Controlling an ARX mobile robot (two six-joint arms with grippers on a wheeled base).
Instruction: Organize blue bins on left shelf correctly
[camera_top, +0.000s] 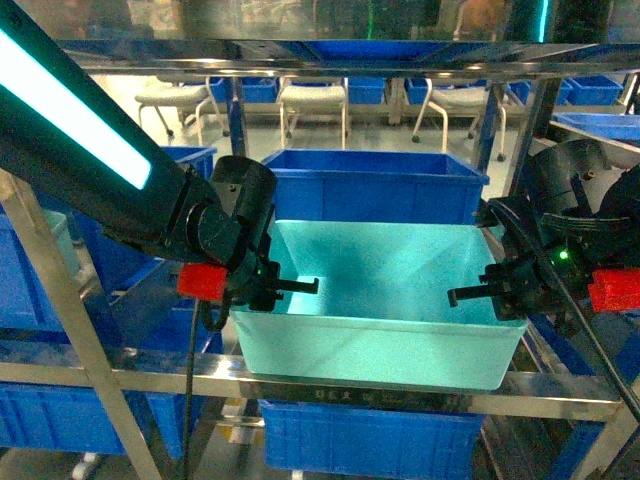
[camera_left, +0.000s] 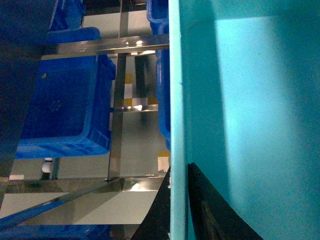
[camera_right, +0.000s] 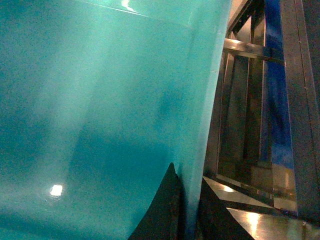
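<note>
A light turquoise bin (camera_top: 385, 275) sits tilted over the front rail of the steel left shelf (camera_top: 150, 372), in front of a dark blue bin (camera_top: 375, 185). My left gripper (camera_top: 287, 287) is shut on the turquoise bin's left wall, one finger inside and one outside. My right gripper (camera_top: 478, 293) is shut on its right wall in the same way. In the left wrist view the bin's wall (camera_left: 177, 100) runs between the fingers of my left gripper (camera_left: 179, 205). In the right wrist view the bin's wall (camera_right: 200, 100) is pinched by my right gripper (camera_right: 190, 205). The bin is empty inside.
Dark royal-blue ribbed bins fill the rack: one on the left (camera_top: 140, 255), one under the rail (camera_top: 365, 440), more at lower left (camera_top: 60, 415). A slanted steel post (camera_top: 75, 330) crosses at left. Chairs (camera_top: 312, 105) stand beyond the rack.
</note>
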